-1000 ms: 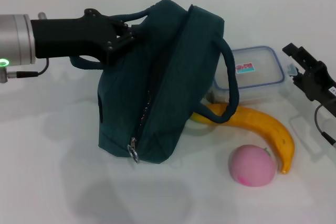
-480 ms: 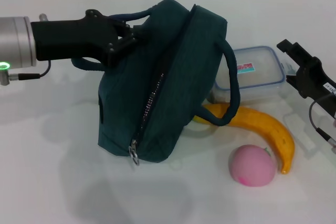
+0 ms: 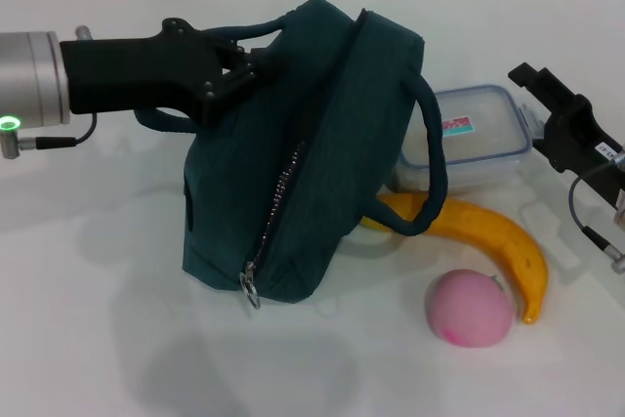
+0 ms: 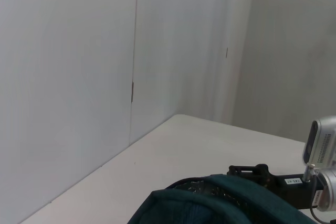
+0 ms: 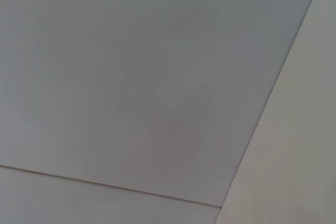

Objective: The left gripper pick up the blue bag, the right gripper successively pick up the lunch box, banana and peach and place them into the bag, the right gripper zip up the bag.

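- The left pincer (image 3: 239, 70) is clenched on the side fabric of the blue bag (image 3: 303, 173), which is held tilted on the white desk (image 3: 98, 319) with its zipper open.
- The right pincer (image 3: 547, 95) is positioned just beside the lunch box (image 3: 479, 134); it is open.
- The lunch box is located to the right of the bag.
- The banana (image 3: 488, 236) is located in front of the box, under the bag's right handle.
- The peach (image 3: 471, 309) is located just beside the banana.

You see a dark teal-blue bag (image 3: 322, 134), a clear lunch box (image 3: 479, 139) with blue rim and pink-and-blue sticker, a yellow banana (image 3: 488, 236) with brownish tips, a pink peach (image 3: 470, 308), and a white table (image 3: 98, 319).
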You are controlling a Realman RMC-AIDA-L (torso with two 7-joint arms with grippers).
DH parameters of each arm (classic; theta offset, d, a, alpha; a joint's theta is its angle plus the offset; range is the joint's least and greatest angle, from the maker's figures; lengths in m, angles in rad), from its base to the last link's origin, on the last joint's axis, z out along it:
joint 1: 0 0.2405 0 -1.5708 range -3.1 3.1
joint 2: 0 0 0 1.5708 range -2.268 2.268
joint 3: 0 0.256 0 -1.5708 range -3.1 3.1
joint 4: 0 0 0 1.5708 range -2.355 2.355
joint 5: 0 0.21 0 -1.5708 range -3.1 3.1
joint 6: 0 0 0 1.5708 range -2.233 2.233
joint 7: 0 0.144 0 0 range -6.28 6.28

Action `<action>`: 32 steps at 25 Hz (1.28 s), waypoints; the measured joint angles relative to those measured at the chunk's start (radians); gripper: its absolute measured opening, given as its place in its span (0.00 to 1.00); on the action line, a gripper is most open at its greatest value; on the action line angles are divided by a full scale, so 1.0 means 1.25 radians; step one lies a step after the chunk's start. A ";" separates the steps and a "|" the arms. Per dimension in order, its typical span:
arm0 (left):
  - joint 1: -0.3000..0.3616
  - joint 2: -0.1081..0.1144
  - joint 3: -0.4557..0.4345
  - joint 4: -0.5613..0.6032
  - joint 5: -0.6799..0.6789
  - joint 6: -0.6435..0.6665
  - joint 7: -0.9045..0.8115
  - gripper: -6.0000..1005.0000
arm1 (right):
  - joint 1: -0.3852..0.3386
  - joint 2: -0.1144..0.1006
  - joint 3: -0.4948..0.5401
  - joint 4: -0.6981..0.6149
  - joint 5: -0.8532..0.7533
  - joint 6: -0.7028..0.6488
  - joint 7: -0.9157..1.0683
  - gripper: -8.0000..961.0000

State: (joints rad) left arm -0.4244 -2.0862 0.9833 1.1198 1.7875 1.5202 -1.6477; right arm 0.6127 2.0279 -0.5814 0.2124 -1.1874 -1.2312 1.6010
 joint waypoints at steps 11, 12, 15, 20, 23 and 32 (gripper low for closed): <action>0.004 0.000 -0.007 -0.001 -0.001 -0.005 0.012 0.05 | -0.006 0.000 -0.001 -0.003 0.001 0.017 0.000 0.69; 0.003 0.001 -0.007 -0.001 -0.002 -0.005 0.016 0.05 | -0.006 0.000 -0.002 -0.003 0.000 0.020 0.000 0.68; 0.002 0.001 -0.008 -0.001 -0.002 -0.005 0.023 0.05 | -0.005 0.000 -0.002 -0.001 -0.001 0.029 -0.004 0.53; 0.000 0.002 -0.009 -0.001 -0.002 -0.005 0.023 0.05 | -0.007 0.000 -0.001 0.000 -0.001 0.031 -0.008 0.25; -0.001 0.002 -0.009 -0.001 -0.002 -0.005 0.024 0.05 | -0.008 0.000 0.000 -0.002 -0.002 0.030 -0.020 0.19; -0.002 0.002 -0.009 -0.001 -0.010 -0.004 0.018 0.05 | -0.006 0.000 0.011 -0.014 -0.020 0.018 -0.065 0.15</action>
State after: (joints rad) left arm -0.4274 -2.0839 0.9725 1.1188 1.7746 1.5152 -1.6251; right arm 0.6058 2.0278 -0.5681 0.1947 -1.2125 -1.2090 1.5197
